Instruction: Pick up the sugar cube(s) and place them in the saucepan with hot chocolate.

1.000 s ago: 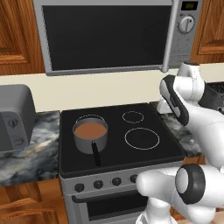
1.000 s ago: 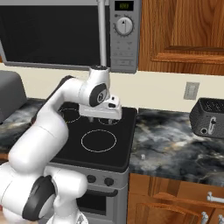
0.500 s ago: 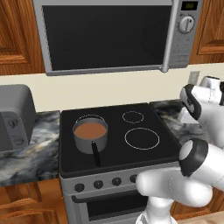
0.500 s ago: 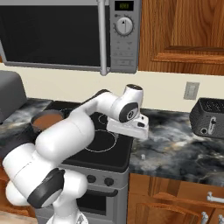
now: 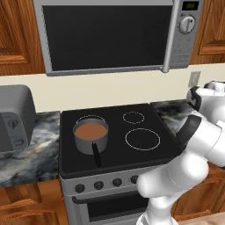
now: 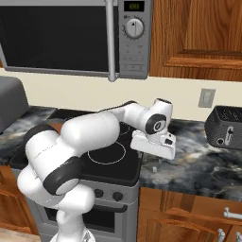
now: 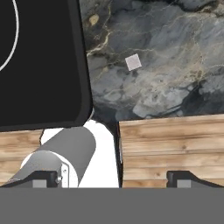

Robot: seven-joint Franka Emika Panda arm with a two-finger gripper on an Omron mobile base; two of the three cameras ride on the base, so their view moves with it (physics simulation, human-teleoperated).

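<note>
I take the stove [image 5: 132,149] as my landmark. The pan [image 5: 90,136] sits on its front-left ring, handle pointing toward the stove's front edge. Above the stove hangs the microwave [image 5: 110,35]. Left of the stove, on the counter, stands a toaster [image 5: 15,116]. Right of the stove runs more counter [image 6: 198,165], and there I see the sugar cube [image 7: 133,62] lying near the stove's right edge, toward the counter's front. Further right of the stove, at the back of that counter, stands a second toaster [image 6: 224,127]. My gripper [image 6: 153,146] hangs over the seam between the stove's right edge and the counter, the cube just beyond it.
</note>
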